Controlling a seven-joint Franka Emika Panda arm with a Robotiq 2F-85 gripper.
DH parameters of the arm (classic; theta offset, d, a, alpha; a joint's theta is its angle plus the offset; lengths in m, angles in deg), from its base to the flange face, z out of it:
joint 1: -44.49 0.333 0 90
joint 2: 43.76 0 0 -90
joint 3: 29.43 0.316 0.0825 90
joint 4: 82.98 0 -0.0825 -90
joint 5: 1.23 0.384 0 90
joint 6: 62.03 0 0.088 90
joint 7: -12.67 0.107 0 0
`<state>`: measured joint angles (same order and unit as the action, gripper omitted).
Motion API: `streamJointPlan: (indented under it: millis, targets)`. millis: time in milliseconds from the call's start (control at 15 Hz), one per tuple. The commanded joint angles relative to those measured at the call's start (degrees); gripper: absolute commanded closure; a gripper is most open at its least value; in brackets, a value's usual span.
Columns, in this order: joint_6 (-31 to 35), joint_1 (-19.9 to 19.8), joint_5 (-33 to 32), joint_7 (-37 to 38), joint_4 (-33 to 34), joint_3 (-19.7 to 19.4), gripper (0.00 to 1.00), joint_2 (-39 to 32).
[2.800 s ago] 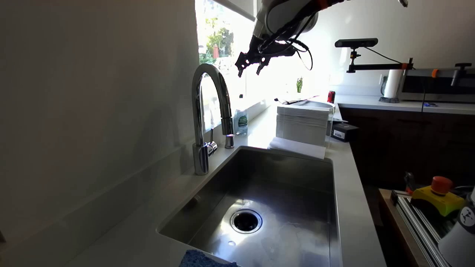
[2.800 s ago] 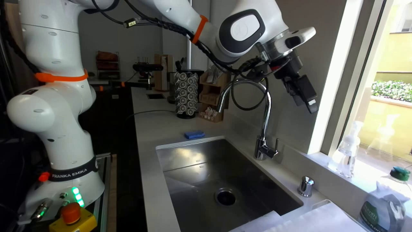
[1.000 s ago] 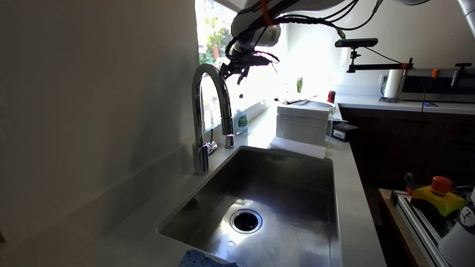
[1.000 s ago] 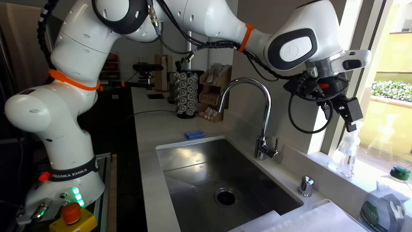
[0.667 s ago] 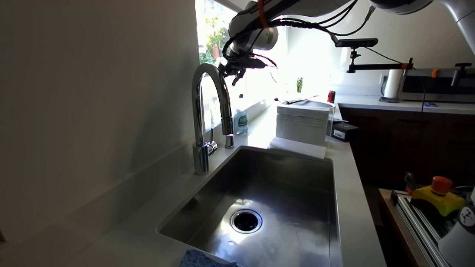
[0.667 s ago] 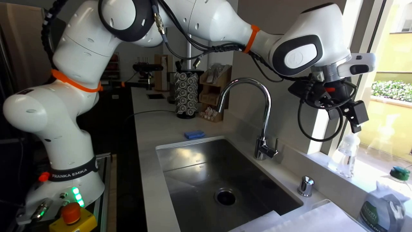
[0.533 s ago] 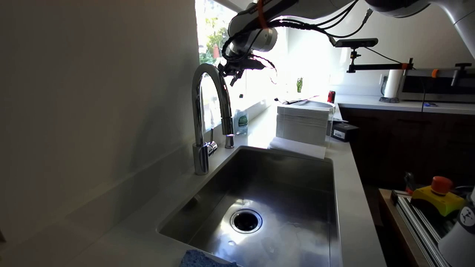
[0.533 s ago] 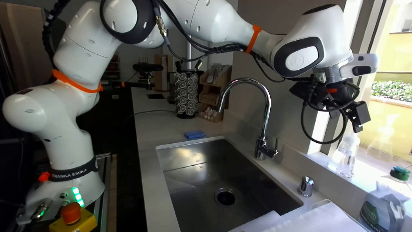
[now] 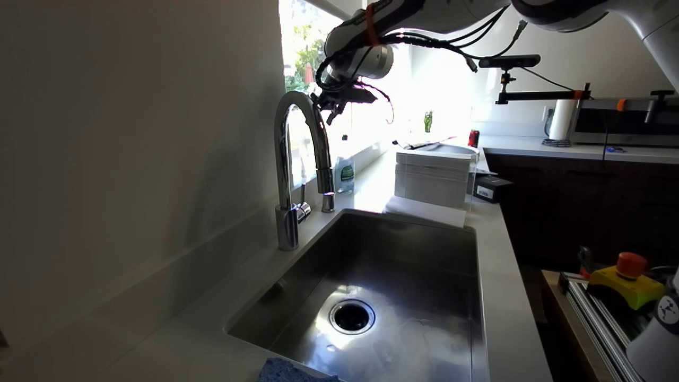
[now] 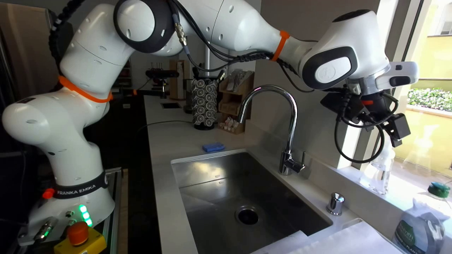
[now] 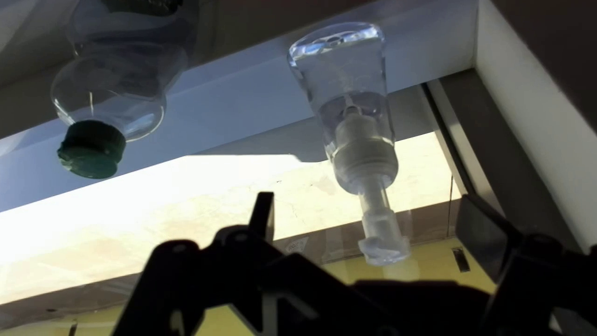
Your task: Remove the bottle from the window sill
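Plainly on the window sill point(image 10: 399, 199): the clear pump bottle point(image 10: 381, 169) stood upright there, just inside the window point(image 10: 429, 123). The end effector point(image 11: 373, 227) was wide, its two black fingers point(image 11: 262, 217) well apart; in the wrist view the bottle's pale pump head point(image 11: 383, 245) fell between them, base toward the picture's top edge. Contact uncertain: could not tell whether either finger touched the pump. In an exterior view the dark tip of the end effector overlapped the pump and hid part of it. White arm point(image 10: 243, 31) stretched across to the window side, passing higher than the faucet point(image 10: 292, 125) in that picture. A green-capped bottle point(image 10: 420, 225), with a printed label, stood on the pale surface point(image 10: 176, 137) in front of the sill, near the pump bottle. Between it and the faucet sat a small chrome fitting point(image 10: 335, 204), on the surface. Steel sink point(image 10: 201, 171) lay alongside, drain point(image 10: 248, 216) in its floor. A blue sponge point(image 10: 213, 147) rested near the sink's edge, at the end away from the green-capped bottle. In an exterior view a white stack point(image 9: 432, 178) stood beyond the sink, a flat white sheet point(image 9: 426, 212) lying just before it; farther back, an upright red can point(image 9: 473, 138) and a paper roll point(image 9: 562, 121) on its stand point(image 9: 556, 143). Same view showed the end effector only as a dark outline beside the faucet's curve, against window glare.
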<state>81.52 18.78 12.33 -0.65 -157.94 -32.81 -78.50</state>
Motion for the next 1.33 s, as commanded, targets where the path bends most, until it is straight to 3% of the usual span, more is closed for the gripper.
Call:
streamJointPlan:
  millis: [0, 400, 467, 733, 800, 933, 1267]
  targets:
    - [1.17, -0.56, 0.79, -1.25, -0.51, 0.69, 0.0, -0.31]
    - [2.26, -2.23, 2.62, -4.45, -0.62, 3.49, 0.0, -0.83]
    - [3.09, -2.64, 3.05, -5.38, -0.44, 4.18, 0.07, -1.18]
    - [6.31, -4.34, 4.95, -8.67, 0.11, 6.96, 0.05, -2.33]
    - [6.84, -4.73, 5.24, -9.45, 0.2, 7.53, 0.25, -2.57]
    - [7.86, -5.58, 5.87, -10.98, 0.29, 8.87, 0.31, -2.91]
    - [8.5, -7.66, 6.69, -14.18, 0.53, 11.83, 0.71, -3.38]
